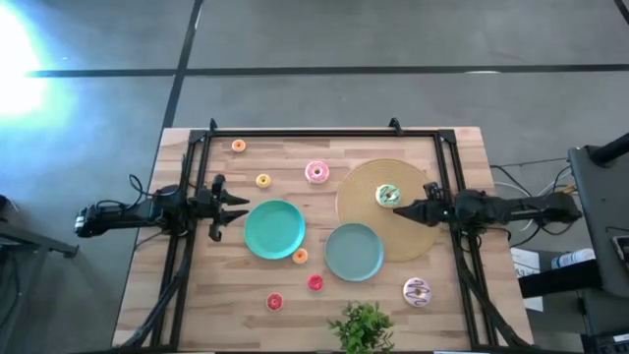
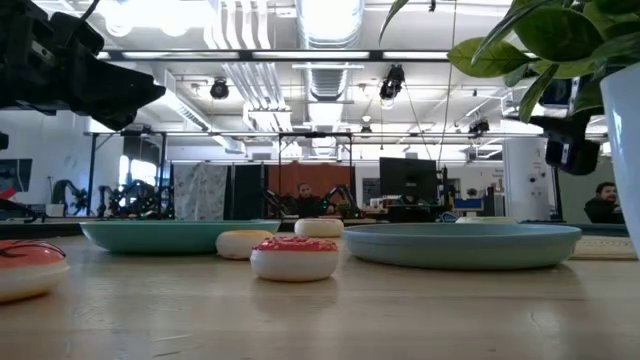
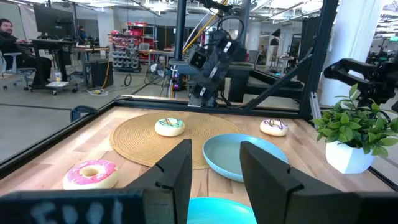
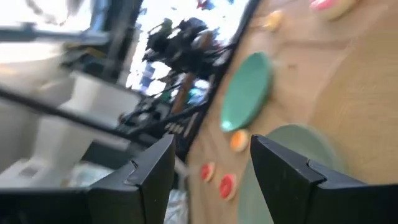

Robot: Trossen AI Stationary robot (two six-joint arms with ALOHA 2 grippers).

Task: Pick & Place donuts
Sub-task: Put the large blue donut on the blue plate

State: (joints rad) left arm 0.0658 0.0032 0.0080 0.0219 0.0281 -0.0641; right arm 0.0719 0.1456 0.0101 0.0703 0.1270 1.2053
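Reading from your left, the left gripper [image 1: 236,208] hovers with its fingers spread at the left edge of the bright teal plate [image 1: 274,229], holding nothing. No donut lies between those fingers; nearest are the small yellow donut [image 1: 262,181] just beyond them and the small orange donut [image 1: 239,146] near the table's far edge. Both plates carry nothing. Another orange donut [image 1: 300,256] touches the bright plate's near rim, with two red donuts [image 1: 314,282] closer to the near edge. At centre you see the pink donut [image 1: 316,172] on bare wood beside the woven mat [image 1: 364,192], and the grey-teal plate [image 1: 354,251] overlapping the mat's near edge. The green donut [image 1: 388,195] lies on the mat, just ahead of the right gripper [image 1: 403,208], whose fingers stand apart and empty; from above the tips sit beside the donut, not around it. The white-purple donut [image 1: 417,291] rests off the mat, near the potted plant [image 1: 364,324], which the high view crops. Your right wrist view is tilted and smeared, so its small donuts are hard to separate.
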